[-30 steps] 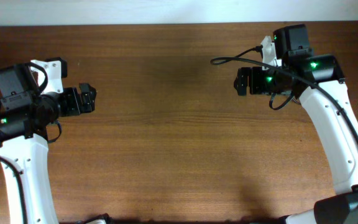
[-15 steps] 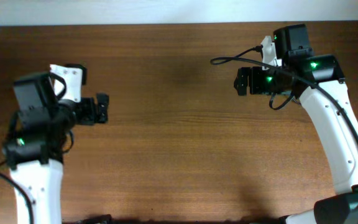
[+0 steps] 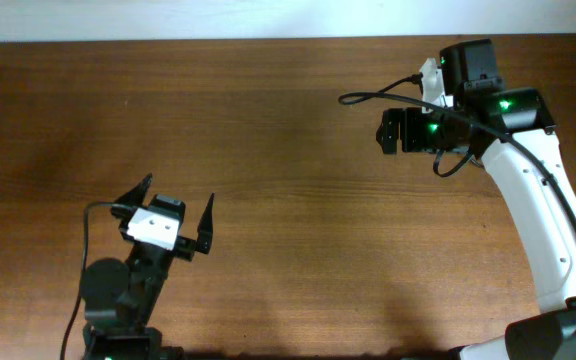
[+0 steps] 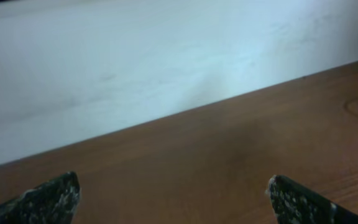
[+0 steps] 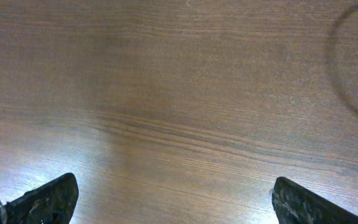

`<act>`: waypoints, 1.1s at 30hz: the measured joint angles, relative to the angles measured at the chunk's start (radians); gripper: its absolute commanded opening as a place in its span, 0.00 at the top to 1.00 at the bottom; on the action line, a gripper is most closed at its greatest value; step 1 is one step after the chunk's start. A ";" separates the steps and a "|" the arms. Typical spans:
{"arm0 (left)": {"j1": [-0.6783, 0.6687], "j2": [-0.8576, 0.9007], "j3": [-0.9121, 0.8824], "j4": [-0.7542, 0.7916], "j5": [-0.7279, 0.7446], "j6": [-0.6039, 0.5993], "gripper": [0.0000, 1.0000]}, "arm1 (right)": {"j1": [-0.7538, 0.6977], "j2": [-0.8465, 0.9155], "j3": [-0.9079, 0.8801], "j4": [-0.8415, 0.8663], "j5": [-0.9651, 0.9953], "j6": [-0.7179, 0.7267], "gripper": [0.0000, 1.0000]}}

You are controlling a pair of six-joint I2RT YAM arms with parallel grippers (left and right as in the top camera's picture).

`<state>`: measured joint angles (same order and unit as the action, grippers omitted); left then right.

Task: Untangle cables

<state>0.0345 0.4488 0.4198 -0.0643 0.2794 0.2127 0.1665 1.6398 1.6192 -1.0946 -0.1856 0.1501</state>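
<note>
Over the table (image 3: 288, 220) — left hand (image 3: 180, 188), right hand (image 3: 382, 131) spread wide.

Both hands spread wide, empty.
Left hand (image 3: 177, 192) pointed forward, its arm folded low; right hand (image 3: 387, 131) pointed left, its arm stretched out.

The table (image 3: 268, 150) is brown with streaky grain (darker lines across), the left gripper (image 3: 179, 190) black and white.

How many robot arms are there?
2. The left arm stands at the table's near edge, left tool open. The right arm runs along the right side, right tool open near the far edge. None looks hidden.
</note>
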 measured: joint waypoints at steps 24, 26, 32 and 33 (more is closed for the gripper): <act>0.000 -0.434 -0.409 -0.008 -0.209 -0.218 0.01 | 0.000 -0.001 0.000 0.000 0.000 0.000 0.01; 0.000 -0.434 -0.409 -0.011 -0.236 -0.217 0.01 | 0.000 -0.001 0.000 -0.001 0.000 -0.001 0.01; 0.000 -0.434 -0.409 -0.012 -0.254 -0.213 0.01 | 0.000 -0.001 0.000 -0.001 0.000 -0.001 0.01; 0.000 -0.434 -0.409 -0.012 -0.254 -0.213 0.01 | 0.000 -0.001 0.000 -0.001 0.000 0.000 0.01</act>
<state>0.0345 0.0147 0.0113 -0.0761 0.0254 -0.0006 0.1665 1.6390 1.6192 -1.0958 -0.1856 0.1497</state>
